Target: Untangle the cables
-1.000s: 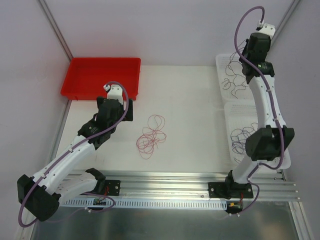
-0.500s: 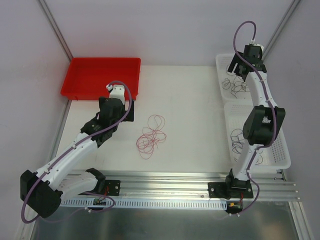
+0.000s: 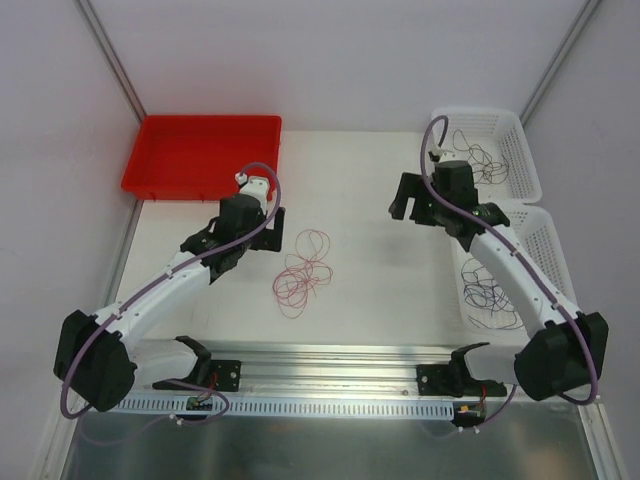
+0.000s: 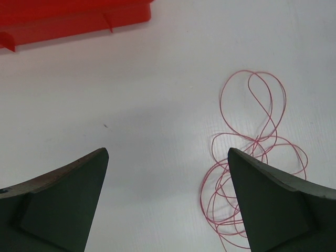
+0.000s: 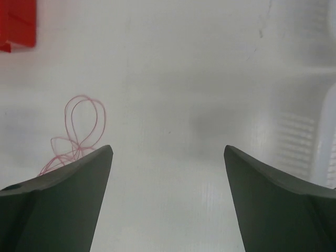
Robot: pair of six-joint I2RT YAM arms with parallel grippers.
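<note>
the red cables (image 3: 303, 272) lie as a loose tangle of hair-thin curly loops on the white table (image 3: 370, 190), between the two arms. the left gripper (image 4: 167, 153) hovers just beside them, fingers spread wide and holding nothing. the right gripper (image 5: 167, 150) is likewise spread and bare, well apart from the tangle. the far white mesh basket (image 3: 525, 150) holds thin dark cables (image 3: 478, 158). the near basket (image 3: 546, 246) holds dark cables (image 3: 490, 293). a glossy red tray (image 3: 190, 186) stands far left.
</note>
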